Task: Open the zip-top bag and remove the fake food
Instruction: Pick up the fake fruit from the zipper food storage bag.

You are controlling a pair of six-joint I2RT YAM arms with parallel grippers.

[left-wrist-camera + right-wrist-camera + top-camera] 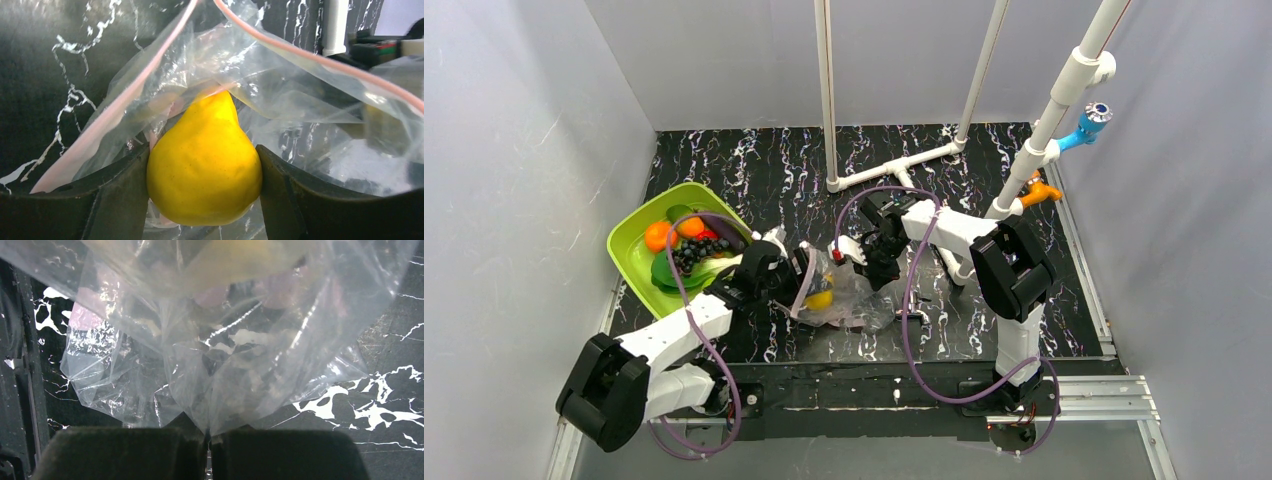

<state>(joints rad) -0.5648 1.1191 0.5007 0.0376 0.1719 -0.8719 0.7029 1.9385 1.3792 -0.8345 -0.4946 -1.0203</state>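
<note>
The clear zip-top bag [852, 298] lies crumpled on the black marbled table between the two arms, its pinkish zip strip [300, 55] spread open. My left gripper [809, 276] reaches into the mouth, and both fingers press the sides of a yellow pear [205, 160], seen as a yellow spot [820, 299] from above. On the bag's far side my right gripper [209, 432] is shut, pinching a fold of the clear plastic [225, 350]. Other fake food, an orange [657, 236], a dark purple piece [696, 252] and leafy greens, sits in the lime-green tray [627, 255].
The lime-green tray stands at the left, close to my left arm. White pipe framing [894, 165] rises at the back, with a blue fitting [1092, 122] and an orange one [1039, 190] at the right. Grey walls enclose the table.
</note>
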